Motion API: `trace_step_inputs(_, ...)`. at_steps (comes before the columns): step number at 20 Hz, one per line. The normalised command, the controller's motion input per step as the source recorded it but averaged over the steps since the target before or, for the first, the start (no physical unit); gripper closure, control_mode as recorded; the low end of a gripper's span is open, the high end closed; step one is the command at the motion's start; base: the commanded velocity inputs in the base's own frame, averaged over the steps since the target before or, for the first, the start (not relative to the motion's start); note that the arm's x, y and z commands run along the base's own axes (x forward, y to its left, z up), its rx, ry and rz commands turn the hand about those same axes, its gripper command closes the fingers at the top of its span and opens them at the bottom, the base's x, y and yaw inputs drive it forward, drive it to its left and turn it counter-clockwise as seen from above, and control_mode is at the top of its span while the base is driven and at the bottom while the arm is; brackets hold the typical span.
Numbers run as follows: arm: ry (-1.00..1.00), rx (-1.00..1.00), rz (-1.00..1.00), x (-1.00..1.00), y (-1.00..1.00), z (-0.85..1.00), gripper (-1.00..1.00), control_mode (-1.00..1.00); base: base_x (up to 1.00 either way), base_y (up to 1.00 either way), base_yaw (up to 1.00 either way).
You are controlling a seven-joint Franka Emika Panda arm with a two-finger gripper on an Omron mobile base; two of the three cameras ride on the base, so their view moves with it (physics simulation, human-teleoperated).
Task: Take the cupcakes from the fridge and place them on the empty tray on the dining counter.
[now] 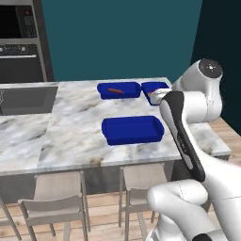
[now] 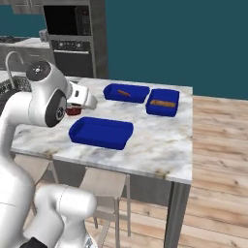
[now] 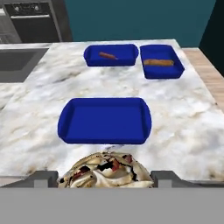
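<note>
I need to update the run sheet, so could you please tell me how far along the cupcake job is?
Done: a cupcake is out of the fridge and sits between the gripper's fingers, at the dining counter. In hand: carrying it toward the empty tray, which lies just ahead. Left: setting it in that tray; no cupcake lies there yet.

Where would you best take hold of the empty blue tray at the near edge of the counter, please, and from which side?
Grip the tray on a long raised rim, probably the near one, coming from above. It lies flat on the dining counter, and its rim is the only part thin enough for the fingers to straddle.
</note>
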Motion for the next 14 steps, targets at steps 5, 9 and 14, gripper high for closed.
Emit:
trace_step_inputs(5,0.21,0.01,0.19,0.93,0.08,-0.52,1.00,-1.00,0.00,0.00,0.00)
trace_step_inputs(9,0.06,0.02,0.20,0.81,0.27,-0.63,1.00,-1.00,0.00,0.00,0.00)
trace_step_inputs(14,0.05,0.07,0.26,0.76,0.17,-0.63,1.00,-1.00,0.00,0.00,0.00)
